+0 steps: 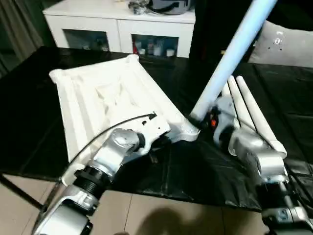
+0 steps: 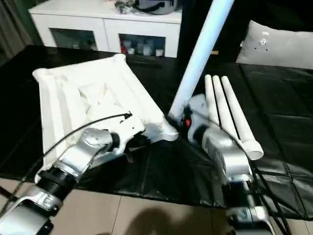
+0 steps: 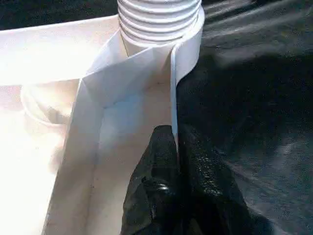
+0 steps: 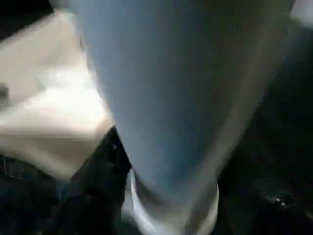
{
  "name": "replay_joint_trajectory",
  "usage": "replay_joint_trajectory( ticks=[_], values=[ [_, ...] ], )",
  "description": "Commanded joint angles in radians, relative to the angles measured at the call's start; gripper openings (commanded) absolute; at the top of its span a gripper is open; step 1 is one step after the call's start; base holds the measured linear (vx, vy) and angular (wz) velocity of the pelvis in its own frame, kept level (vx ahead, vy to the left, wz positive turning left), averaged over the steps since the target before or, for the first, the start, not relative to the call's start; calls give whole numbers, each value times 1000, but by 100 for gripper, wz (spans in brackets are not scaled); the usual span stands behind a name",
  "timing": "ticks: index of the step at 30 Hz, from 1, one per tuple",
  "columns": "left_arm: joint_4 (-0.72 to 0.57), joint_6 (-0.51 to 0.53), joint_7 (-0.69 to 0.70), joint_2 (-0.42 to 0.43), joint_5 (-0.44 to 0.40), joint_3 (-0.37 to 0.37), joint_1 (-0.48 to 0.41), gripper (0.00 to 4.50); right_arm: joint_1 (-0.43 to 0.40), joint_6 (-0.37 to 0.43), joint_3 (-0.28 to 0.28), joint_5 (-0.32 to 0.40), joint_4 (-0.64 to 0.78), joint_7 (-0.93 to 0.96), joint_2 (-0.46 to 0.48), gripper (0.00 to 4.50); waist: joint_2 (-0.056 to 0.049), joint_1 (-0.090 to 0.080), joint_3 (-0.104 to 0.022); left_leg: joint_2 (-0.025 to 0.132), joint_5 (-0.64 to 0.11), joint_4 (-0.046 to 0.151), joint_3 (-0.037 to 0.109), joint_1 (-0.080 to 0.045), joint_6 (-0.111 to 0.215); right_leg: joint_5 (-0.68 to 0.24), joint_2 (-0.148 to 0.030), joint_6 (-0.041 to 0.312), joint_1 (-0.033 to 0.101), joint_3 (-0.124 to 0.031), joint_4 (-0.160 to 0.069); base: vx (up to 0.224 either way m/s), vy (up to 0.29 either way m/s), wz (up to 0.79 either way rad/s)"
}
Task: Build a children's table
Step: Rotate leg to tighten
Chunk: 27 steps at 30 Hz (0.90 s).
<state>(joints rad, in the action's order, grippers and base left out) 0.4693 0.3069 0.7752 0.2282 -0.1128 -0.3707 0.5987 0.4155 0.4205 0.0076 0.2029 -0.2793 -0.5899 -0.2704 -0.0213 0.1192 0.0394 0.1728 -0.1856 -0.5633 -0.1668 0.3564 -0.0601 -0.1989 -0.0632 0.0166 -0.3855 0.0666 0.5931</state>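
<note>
While the left end effector (image 3: 176,147) pinches the tabletop (image 1: 105,95) rim, a leg (image 1: 234,51) stands beside.

We've got the tabletop (image 1: 102,98) lying underside-up on the mat (image 1: 195,171), one leg (image 1: 234,49) held up beside its near right corner, three legs (image 1: 249,110) lying side by side to its right, cabinet (image 1: 117,24) behind.

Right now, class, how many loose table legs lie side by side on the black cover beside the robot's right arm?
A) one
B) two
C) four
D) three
D: three loose legs lie side by side on the black cover, while a fourth leg is held up beside the tabletop's corner.
</note>
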Motion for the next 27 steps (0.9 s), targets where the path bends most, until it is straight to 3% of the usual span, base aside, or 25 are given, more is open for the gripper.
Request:
replay_joint_trajectory(
  ticks=[1, 4, 8, 11, 13, 15, 23, 27],
  values=[
    [20, 16, -7, 27, -34, -8, -5, 0, -9, 22, 12, -4, -19, -7, -7, 304, 4, 3, -52, 55, -134, 61, 20, 6, 33, -67, -90, 194, 50, -50, -62, 0, 0, 0],
    [5, 9, 20, 36, -28, -14, -9, 0, 4, 17, 31, -15, -37, 4, 3, 340, 6, 1, -50, 57, -157, 61, 18, 2, 34, -145, -94, 195, 47, -51, -70, 0, 0, 0],
    [-25, 9, 49, 48, -26, -30, -18, 0, 26, 20, 48, -25, -56, 11, 26, 360, 7, -1, -52, 58, -143, 60, 18, 1, 31, -132, -94, 197, 47, -52, -65, 0, 0, 0],
    [-47, 20, 57, 53, -25, -35, -25, 0, 37, 23, 39, -24, -63, 19, 31, 389, 7, 0, -55, 58, -109, 56, 17, 2, 38, -69, -92, 209, 48, -52, -56, 0, 0, 0],
    [-77, 34, 74, 60, -21, -42, -36, 0, 40, 28, 30, -18, -52, 30, 32, 404, 7, 3, -63, 58, -42, 47, 17, 6, 56, 54, -89, 227, 50, -51, -40, 0, 0, 0],
    [-96, 40, 89, 64, -16, -47, -45, 0, 41, 34, 24, -10, -41, 34, 32, 431, 6, 4, -62, 55, -33, 45, 15, 7, 68, 91, -88, 237, 49, -51, -38, 0, 0, 0],
    [-136, 60, 101, 70, -17, -59, -69, 0, 47, 25, 27, -14, -43, 31, 30, 445, 8, 8, -60, 57, -71, 46, 14, 5, 60, 20, -90, 228, 49, -51, -43, 0, 0, 0],
    [-153, 69, 110, 77, -17, -63, -80, 0, 42, 26, 38, -18, -38, 31, 29, 445, 9, 9, -61, 55, -55, 44, 14, 7, 60, 39, -89, 225, 51, -51, -39, 0, 0, 0]
  ],
)
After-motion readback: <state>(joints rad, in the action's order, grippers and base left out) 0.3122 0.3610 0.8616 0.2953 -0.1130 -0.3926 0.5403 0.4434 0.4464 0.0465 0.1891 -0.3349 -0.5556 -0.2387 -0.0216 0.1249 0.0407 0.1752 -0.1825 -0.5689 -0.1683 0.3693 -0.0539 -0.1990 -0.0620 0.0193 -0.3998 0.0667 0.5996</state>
